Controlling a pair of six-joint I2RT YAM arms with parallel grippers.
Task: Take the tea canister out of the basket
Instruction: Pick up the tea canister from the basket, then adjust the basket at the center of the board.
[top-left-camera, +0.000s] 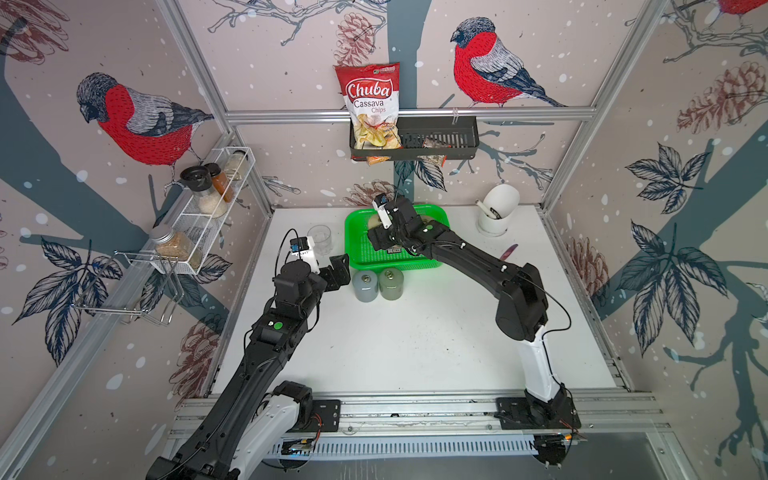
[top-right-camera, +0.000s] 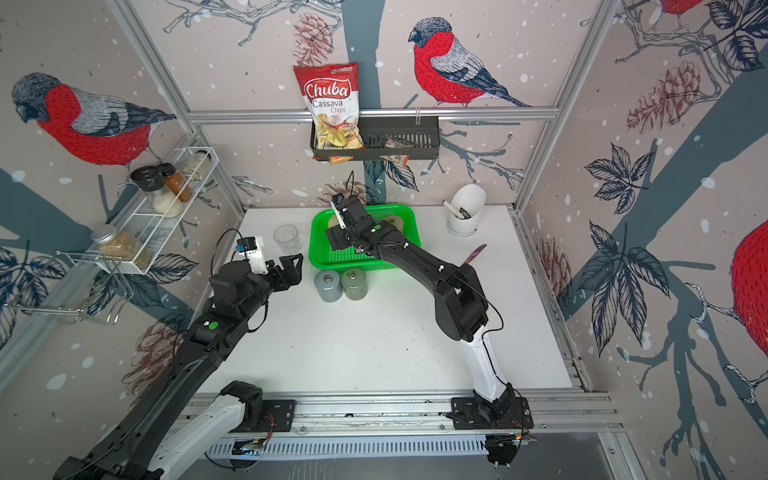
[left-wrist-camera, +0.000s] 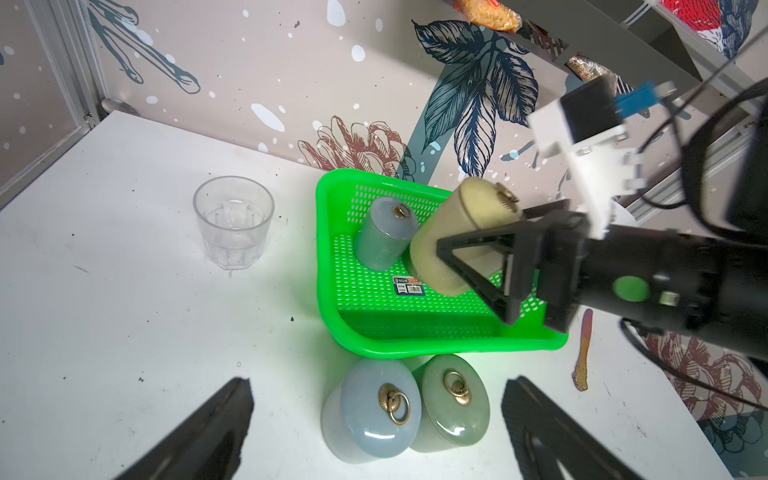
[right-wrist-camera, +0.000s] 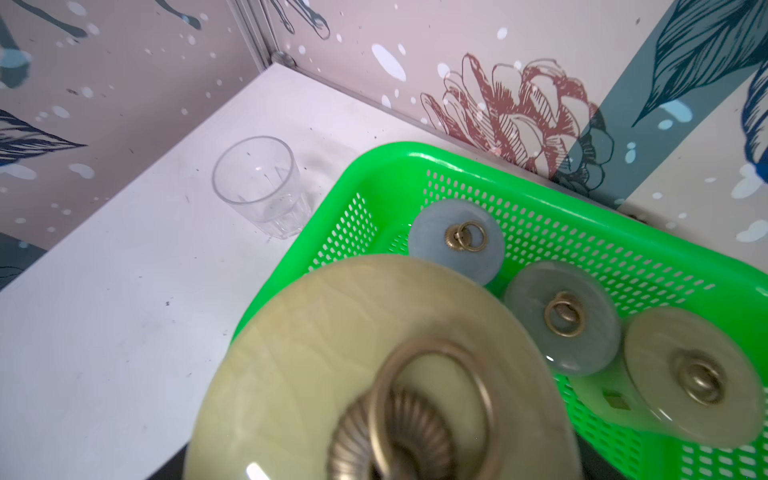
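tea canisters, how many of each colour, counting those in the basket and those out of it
blue-grey canisters: 2
green canisters: 2
cream canisters: 2
total: 6

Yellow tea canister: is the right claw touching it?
Touching. In the left wrist view the right claw is clamped on the yellow tea canister, with a black finger flat against its side, holding it tilted over the basket.
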